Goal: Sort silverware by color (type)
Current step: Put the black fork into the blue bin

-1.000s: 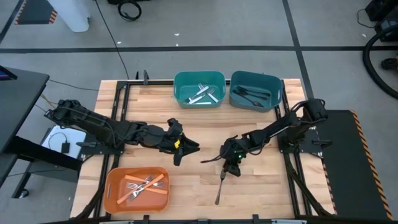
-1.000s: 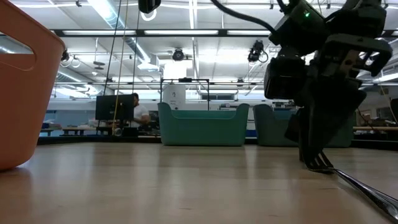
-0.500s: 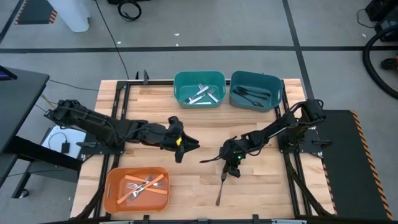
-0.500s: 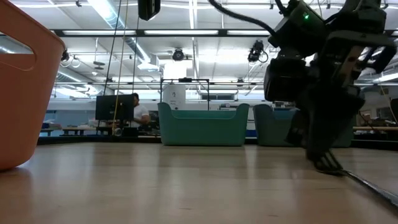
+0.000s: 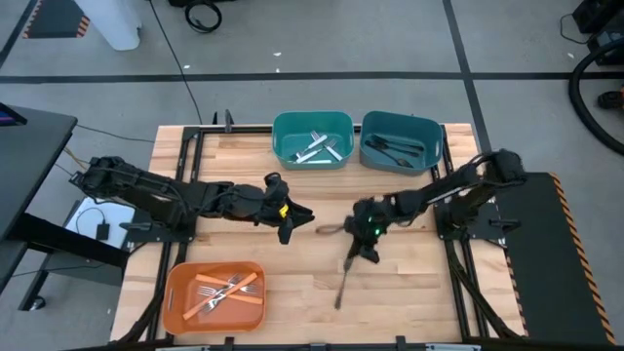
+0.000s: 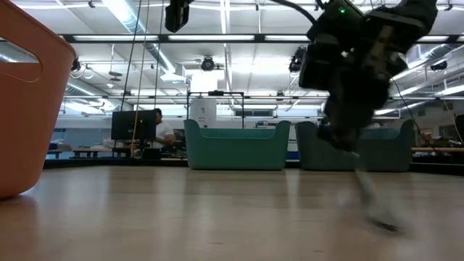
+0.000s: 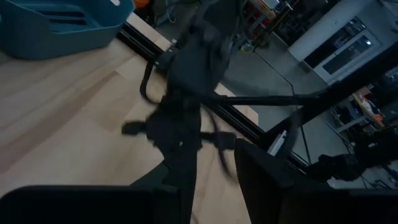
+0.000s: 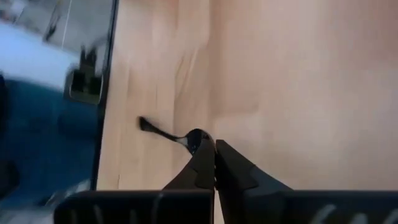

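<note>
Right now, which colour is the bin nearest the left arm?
The bin is orange, holding orange-handled forks; it shows best in the high view.

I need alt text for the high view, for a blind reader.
Right end effector shut on a dark metal fork mid-table; left end effector waits open nearby. Forks fill an orange plastic bin and two teal plastic bins.

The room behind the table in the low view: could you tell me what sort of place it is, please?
Probably a large open lab or workshop: long ceiling strip lights, a person at a monitor, and workbenches beyond the table.
</note>
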Available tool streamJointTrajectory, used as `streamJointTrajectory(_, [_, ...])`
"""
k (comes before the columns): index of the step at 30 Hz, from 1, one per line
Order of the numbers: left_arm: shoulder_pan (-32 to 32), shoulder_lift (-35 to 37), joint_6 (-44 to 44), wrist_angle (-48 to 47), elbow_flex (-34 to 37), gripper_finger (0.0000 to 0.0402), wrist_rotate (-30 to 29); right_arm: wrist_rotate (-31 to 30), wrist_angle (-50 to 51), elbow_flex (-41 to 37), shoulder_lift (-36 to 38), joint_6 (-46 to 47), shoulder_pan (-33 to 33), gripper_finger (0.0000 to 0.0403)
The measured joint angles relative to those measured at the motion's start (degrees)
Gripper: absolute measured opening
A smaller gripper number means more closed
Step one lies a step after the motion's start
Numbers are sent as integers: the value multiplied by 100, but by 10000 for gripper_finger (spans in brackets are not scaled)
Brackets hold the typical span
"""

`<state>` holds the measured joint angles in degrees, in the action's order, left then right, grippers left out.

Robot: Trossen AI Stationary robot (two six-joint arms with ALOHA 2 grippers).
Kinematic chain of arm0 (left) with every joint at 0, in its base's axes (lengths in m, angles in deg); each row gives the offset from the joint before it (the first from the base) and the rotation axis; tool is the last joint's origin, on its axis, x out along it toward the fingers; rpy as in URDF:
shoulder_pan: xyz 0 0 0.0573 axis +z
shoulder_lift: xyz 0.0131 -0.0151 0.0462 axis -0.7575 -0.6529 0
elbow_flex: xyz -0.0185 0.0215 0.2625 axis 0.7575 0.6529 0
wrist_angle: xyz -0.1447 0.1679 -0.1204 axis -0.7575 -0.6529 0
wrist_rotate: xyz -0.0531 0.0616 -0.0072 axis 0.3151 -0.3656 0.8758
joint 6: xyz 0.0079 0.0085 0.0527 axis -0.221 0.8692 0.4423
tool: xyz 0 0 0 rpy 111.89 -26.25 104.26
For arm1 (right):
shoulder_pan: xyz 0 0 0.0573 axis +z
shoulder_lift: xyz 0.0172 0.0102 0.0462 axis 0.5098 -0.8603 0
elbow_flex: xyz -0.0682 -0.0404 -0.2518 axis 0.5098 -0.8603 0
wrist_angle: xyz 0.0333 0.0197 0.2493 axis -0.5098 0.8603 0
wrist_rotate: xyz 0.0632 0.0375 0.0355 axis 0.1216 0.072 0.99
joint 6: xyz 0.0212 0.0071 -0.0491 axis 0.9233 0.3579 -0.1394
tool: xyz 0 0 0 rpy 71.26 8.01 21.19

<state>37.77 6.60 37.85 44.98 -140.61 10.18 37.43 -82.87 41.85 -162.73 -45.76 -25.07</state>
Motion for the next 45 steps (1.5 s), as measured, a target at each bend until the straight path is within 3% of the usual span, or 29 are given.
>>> streamJointTrajectory(8, [333, 0, -3, 7, 0, 116, 0, -491, 1128, 0, 2269, -761, -1520, 5])
streamJointTrajectory(14, [603, 0, 19, 11, 0, 116, 0, -1865, 2033, 7, 3951, -1471, -2868, 5])
streamJointTrajectory(23, [997, 0, 360, 27, 0, 116, 0, -3165, 2394, 9, 5233, -1492, -4389, 5])
streamJointTrajectory(27, [1223, 0, 791, 14, 0, 116, 34, -3727, 2605, 13, 5412, -1429, -4812, 5])
streamJointTrajectory(32, [1653, 9, 1453, 15, 0, 116, 162, -3753, 3569, 13, 5236, -1353, -5165, 5])
streamJointTrajectory(36, [2145, 215, 1979, 5, 4, 116, 595, -3795, 3903, 12, 5001, -1201, -5281, 7])
streamJointTrajectory(40, [2602, 571, 2647, -186, 2, 116, 724, -3718, 3843, 13, 4676, -1058, -5344, 29])
streamJointTrajectory(45, [3061, 1083, 3191, -1080, 2, 116, 727, -3701, 3843, 13, 4234, -595, -5346, 66])
